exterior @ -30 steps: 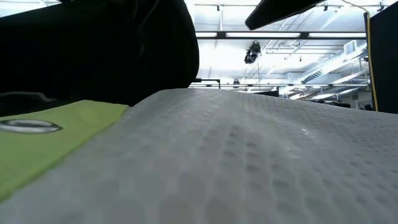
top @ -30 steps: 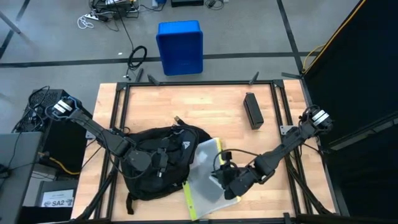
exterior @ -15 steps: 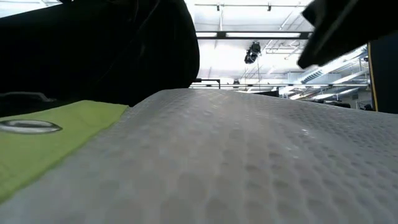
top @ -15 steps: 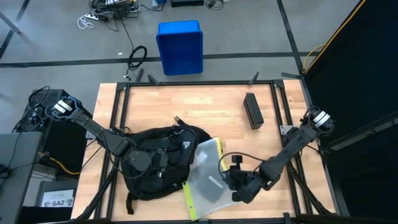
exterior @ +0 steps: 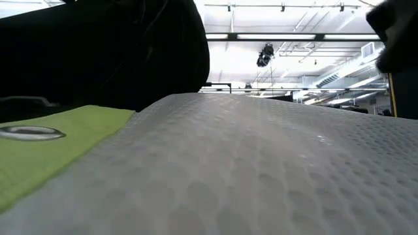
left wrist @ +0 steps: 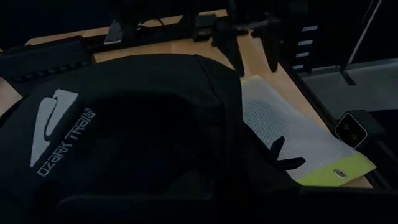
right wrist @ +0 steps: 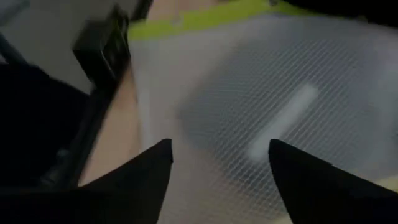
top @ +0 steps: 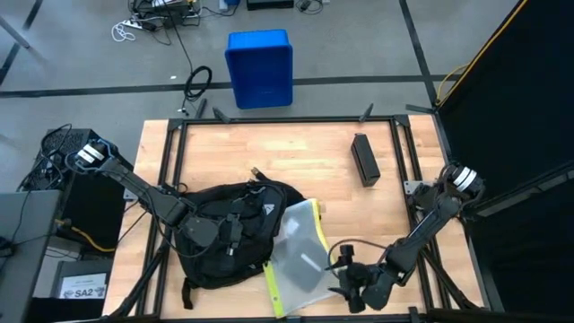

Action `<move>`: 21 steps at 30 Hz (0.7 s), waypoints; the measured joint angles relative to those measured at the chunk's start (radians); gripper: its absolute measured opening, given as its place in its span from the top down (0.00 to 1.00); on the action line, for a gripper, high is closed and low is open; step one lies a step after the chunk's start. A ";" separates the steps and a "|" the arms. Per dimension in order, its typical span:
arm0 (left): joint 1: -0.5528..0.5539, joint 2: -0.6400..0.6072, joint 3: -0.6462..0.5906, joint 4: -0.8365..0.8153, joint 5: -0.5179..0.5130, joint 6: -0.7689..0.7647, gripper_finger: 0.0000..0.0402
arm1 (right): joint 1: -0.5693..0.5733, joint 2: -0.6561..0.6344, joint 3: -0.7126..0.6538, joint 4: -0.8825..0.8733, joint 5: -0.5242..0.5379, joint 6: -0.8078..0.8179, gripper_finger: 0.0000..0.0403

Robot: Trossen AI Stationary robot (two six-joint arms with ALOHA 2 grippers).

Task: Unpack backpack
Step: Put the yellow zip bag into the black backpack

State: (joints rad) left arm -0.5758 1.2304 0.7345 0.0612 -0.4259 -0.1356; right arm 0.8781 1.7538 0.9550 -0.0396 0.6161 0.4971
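Wooden table (top: 296, 157) holds everything. Right gripper (top: 345, 285) has its fingers (right wrist: 146, 177) spread, just beside the mesh pouch (top: 300, 256). Beyond the pouch lies the backpack (top: 229, 229), under the left gripper (top: 220, 231); whether its fingers are apart cannot be told.

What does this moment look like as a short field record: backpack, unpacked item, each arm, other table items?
backpack: black backpack, lying at the table's front left
unpacked item: mesh pouch with lime edge, flat on the table against the backpack's right side
left gripper: on the backpack, whether jaws are apart cannot be told
right gripper: jaws open and empty, just off the pouch's right edge
other: black box at back right
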 joint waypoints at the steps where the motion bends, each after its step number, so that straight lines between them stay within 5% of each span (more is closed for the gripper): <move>1: 0.000 0.000 0.000 0.000 0.000 0.000 1.00 | 0.001 0.024 0.000 0.012 0.000 -0.008 0.37; 9: 0.000 0.000 0.000 0.000 0.000 0.000 1.00 | -0.005 0.201 0.046 0.039 0.041 -0.072 0.26; 21: 0.000 0.000 0.000 -0.003 -0.003 0.000 1.00 | -0.069 0.213 0.099 -0.107 0.365 -0.206 0.32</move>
State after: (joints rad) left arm -0.5755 1.2308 0.7345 0.0578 -0.4290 -0.1360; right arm 0.8088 1.9665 1.0540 -0.1467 0.9813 0.2909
